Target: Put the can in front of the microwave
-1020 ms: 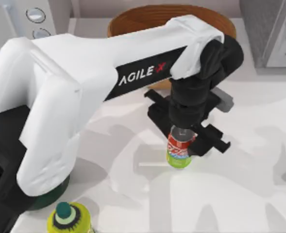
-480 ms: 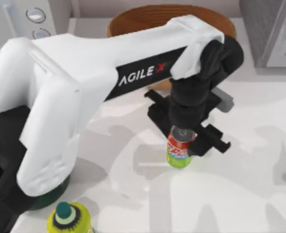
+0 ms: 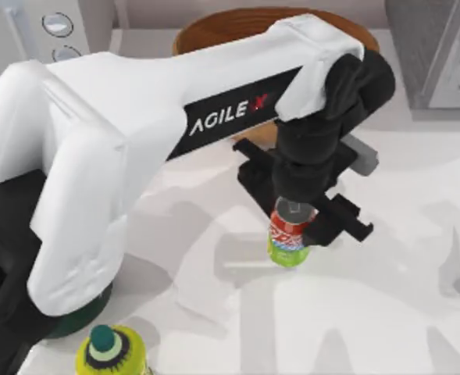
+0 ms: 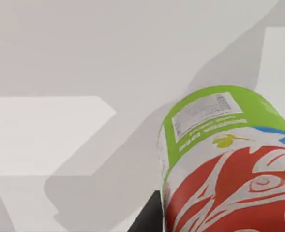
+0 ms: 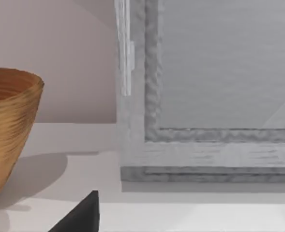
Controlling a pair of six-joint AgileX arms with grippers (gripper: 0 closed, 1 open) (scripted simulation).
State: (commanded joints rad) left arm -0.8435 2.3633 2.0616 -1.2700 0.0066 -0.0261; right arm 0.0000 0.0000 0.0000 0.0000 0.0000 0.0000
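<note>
A: From above, the pale marbled surface [image 3: 386, 312] carries a wooden bowl [image 3: 214, 31] at the back, the microwave [image 3: 46, 27] in the back-left corner and a darker appliance [image 3: 433, 47] at back right. The left end effector [image 3: 304, 226] is closed on the can [image 3: 289, 238], near the middle.

B: So the carry runs leftward and back. I'd hold the can upright, lift clear, and set it down just before the dials.

A: The left wrist view shows the can [image 4: 229, 164] close up: lime-green lower part, red upper band with white swirls, small print panel.

B: And the right wrist view?

A: The bowl [image 5: 7, 130] beside the speckled grey appliance [image 5: 205, 96]. Whether the right end effector is open, I can't tell.
</note>
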